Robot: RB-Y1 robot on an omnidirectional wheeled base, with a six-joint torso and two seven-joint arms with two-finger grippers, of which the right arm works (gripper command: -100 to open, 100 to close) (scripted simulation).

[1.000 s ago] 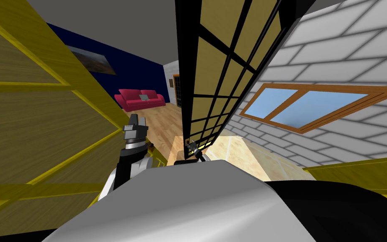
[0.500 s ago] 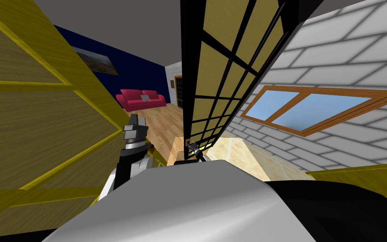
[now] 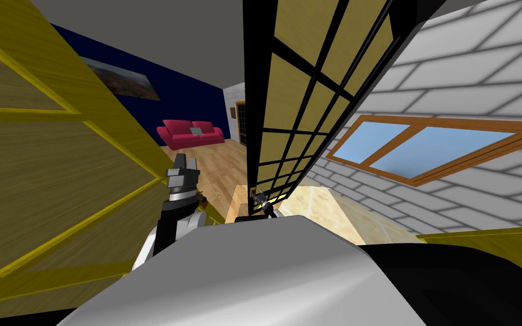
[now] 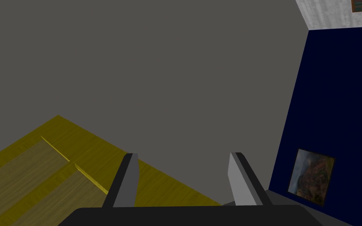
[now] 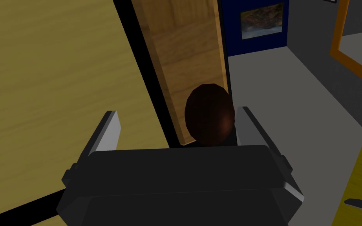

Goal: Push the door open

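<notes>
Reading the right wrist view: you had the right tool up against the door, fingers apart and not clamped on anything. The dark brown round knob sat between the two fingers, just beside one and with a clear gap to the other. I couldn't tell whether that nearer finger touched the knob. Just past the tool ran the door's wooden edge. A black frame strip lay beside the edge, and a yellowish panel was beyond the strip.

From the head view, the door rose directly above the right tool as a black grid over yellowish panels, and the tool met it at its lower end. The gap beside the door showed a light wood floor.

Your left tool was raised, well apart from the door and to the left of the right tool, fingers apart and holding nothing.

A red sofa stood far beyond the left tool. A brown-framed window sat in the white brick wall, off to the right of the right tool.
</notes>
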